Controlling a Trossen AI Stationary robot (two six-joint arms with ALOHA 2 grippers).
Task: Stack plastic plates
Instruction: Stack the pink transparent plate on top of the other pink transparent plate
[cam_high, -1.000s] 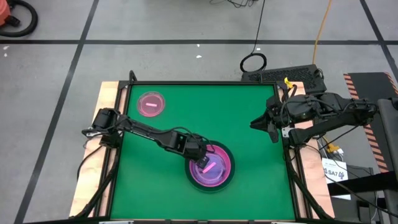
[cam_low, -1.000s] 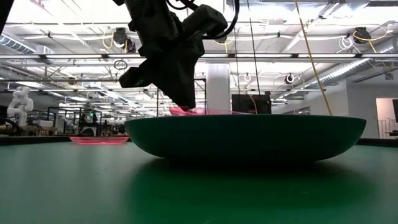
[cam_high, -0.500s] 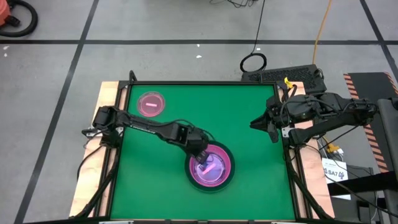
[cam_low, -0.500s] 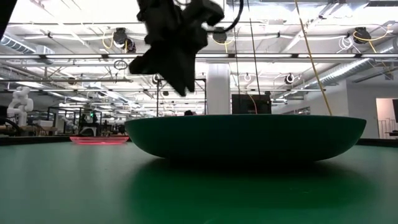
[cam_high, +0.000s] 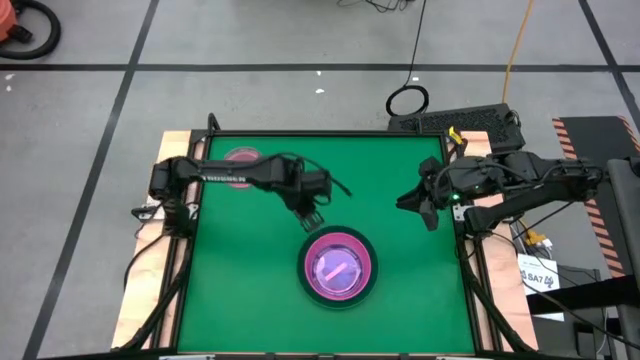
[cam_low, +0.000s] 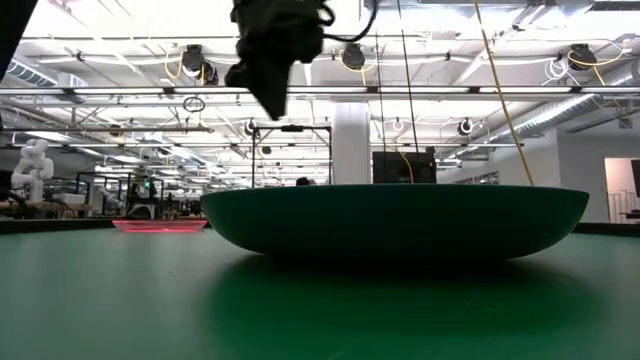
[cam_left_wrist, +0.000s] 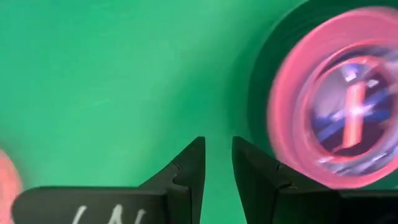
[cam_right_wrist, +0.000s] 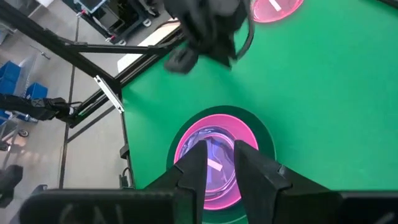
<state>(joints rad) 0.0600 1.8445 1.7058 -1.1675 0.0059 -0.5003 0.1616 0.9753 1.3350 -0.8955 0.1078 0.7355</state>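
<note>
Left gripper (cam_high: 312, 217) – fingers slightly parted, empty – hovers between stack (cam_high: 339, 267) near surface's (cam_high: 400, 180) front and lone pink plate (cam_high: 240, 157) at far-left corner, nearer than right gripper (cam_high: 425, 208), which grasps nothing.

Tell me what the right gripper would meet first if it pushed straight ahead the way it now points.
Probably the plate stack: the right gripper points over the green table at it, fingers framing the translucent purple plate on top. Depth is unclear, so it could reach the table surface first.
</note>
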